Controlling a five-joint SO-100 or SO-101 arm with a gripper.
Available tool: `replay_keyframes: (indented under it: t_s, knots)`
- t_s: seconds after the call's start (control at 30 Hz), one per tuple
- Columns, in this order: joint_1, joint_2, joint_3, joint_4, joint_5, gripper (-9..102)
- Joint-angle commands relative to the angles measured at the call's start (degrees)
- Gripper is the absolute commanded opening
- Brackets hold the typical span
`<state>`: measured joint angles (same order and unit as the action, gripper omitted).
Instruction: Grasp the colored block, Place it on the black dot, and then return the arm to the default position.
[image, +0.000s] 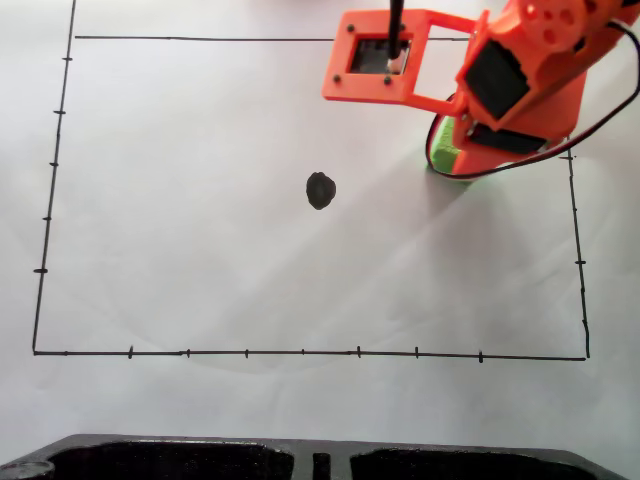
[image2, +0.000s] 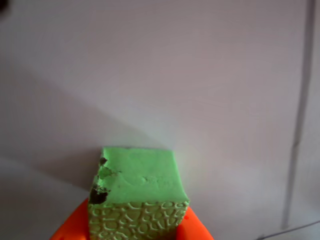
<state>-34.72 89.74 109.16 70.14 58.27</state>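
1. The dot (image: 320, 190) sits on the white paper (image: 200, 250) inside a hand-drawn black border (image: 300, 353) with tick marks – every place below is given from this dot.
2. In the fixed view the arm (image: 530, 80) comes in from the top right corner, up and to the right of the dot and well apart from it.
3. A square orange frame (image: 372, 60) juts from the arm toward the left, above the dot and a little to its right; a black rod stands through its opening.
4. The block (image: 443, 152) lies to the right of the dot and slightly above it, about midway to the right border line, mostly covered by the arm, so a mere sliver of green shows at the arm's lower left edge.
5. A black cable (image: 600, 110) loops round the arm's right side and curls under the block.
6. In the wrist view the block (image2: 140, 175) fills the bottom centre – smooth green top, bumpy patterned front face, a dark chipped spot at its left corner.
7. Orange parts of the gripper (image2: 139, 227) show on both sides of the block's base, touching it; whether the claw is clamped on it or merely around it I cannot tell.
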Motion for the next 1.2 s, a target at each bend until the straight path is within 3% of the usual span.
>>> replay_keyframes:
  t_s: [0.0,0.53,1.17]
  knots:
    - [1.3,6.0,-1.9,3.3,-5.7,8]
    - [17.8,11.2,-2.9,9.0,-43.5,8]
    - [25.5,5.5,-2.7,3.9,-51.5,10]
